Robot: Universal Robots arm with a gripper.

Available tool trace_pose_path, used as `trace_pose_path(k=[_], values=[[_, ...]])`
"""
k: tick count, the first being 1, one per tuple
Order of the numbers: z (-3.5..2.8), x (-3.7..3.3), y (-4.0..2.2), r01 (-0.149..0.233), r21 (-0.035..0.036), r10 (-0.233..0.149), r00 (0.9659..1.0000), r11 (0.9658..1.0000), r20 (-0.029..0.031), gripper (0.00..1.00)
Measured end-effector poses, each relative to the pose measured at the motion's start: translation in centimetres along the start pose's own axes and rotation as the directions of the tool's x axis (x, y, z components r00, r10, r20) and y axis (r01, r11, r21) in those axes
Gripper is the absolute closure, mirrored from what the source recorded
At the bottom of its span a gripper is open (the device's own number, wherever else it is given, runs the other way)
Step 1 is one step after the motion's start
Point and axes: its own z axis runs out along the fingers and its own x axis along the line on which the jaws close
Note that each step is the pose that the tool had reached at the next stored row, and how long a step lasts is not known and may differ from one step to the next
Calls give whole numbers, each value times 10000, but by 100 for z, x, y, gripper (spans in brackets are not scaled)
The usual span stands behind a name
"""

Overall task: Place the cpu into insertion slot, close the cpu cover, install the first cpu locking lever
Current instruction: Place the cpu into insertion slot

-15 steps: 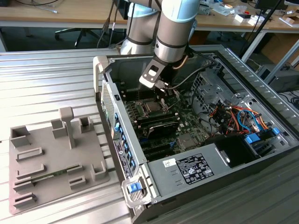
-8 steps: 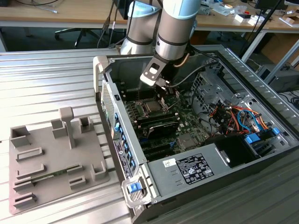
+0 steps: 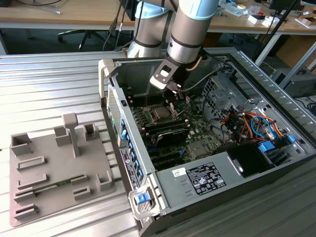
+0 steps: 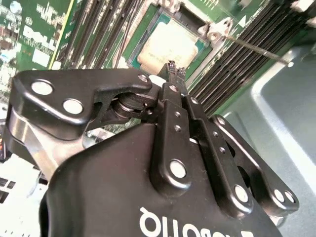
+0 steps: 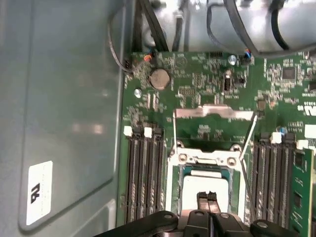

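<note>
Clenched gripper [image 4: 174, 68] above raised lid [image 5: 215, 112], socket [image 5: 205, 159] and seated chip [image 5: 205, 182].
Mid-frame in the exterior view, inside the grey steel case [image 3: 148, 69], the black jaws pinch nothing; the thin metal-frame lid stands open, and a dip could scratch or shift the silvery chip in its metal-rimmed socket.

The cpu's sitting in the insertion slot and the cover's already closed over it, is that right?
Not quite: the cpu cover stands open, swung off the cpu, which does sit in the insertion slot, as the first wrist view shows.
</note>
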Motion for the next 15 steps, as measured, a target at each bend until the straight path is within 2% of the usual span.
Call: trace_pose_path(k=[7,15], values=[[-79,-4,82,0,55,0,10000,10000,8,89],[-106,-13,291,1,272,-1,10000,9996,1,89]])
